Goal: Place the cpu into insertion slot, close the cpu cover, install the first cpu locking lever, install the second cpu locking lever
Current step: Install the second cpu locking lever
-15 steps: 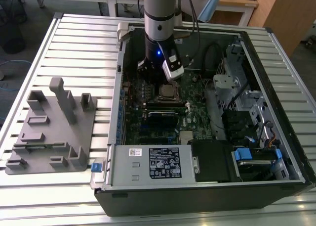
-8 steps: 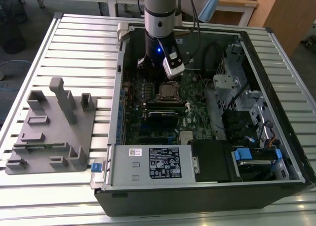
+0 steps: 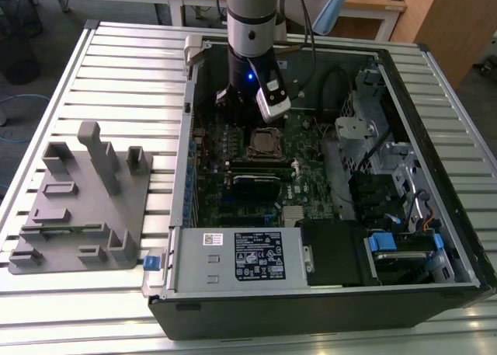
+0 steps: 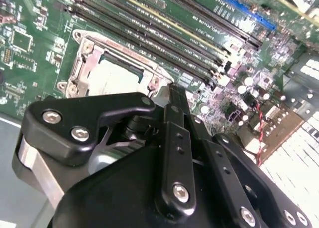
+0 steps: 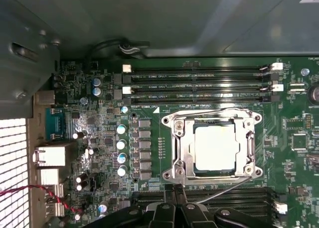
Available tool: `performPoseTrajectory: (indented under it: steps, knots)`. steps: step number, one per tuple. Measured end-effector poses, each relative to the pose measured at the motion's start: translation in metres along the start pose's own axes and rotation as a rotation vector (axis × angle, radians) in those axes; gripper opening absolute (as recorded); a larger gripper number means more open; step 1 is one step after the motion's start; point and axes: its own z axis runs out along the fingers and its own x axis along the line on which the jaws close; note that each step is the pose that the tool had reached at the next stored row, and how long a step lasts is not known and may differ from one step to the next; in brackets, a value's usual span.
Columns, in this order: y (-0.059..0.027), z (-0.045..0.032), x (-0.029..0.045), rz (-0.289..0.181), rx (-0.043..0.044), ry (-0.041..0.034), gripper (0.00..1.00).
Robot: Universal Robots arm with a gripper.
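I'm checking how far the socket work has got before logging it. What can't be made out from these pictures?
- Gripper: fingertips run together in the second wrist view, body cut by the frame edge in the first; open or shut unclear.
- cpu under the cpu cover: the gripper's body hides part of it in the second wrist view.
- Locking levers: thin wires in the first wrist view, latching unclear.
- Insertion slot: too small in the exterior view.
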Motion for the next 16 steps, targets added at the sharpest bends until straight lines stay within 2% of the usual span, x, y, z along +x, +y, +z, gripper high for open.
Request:
performPoseTrajectory:
  steps: [6,12,16]
  knots:
    - [0.0000,-0.0120,-0.0006,0.000,-0.0001,-0.0001,0.11]
    - [0.0000,-0.0164,-0.0010,0.000,0.0000,0.0003,0.11]
    - [0.0002,-0.0166,-0.0055,0.000,0.0010,0.0016,0.11]
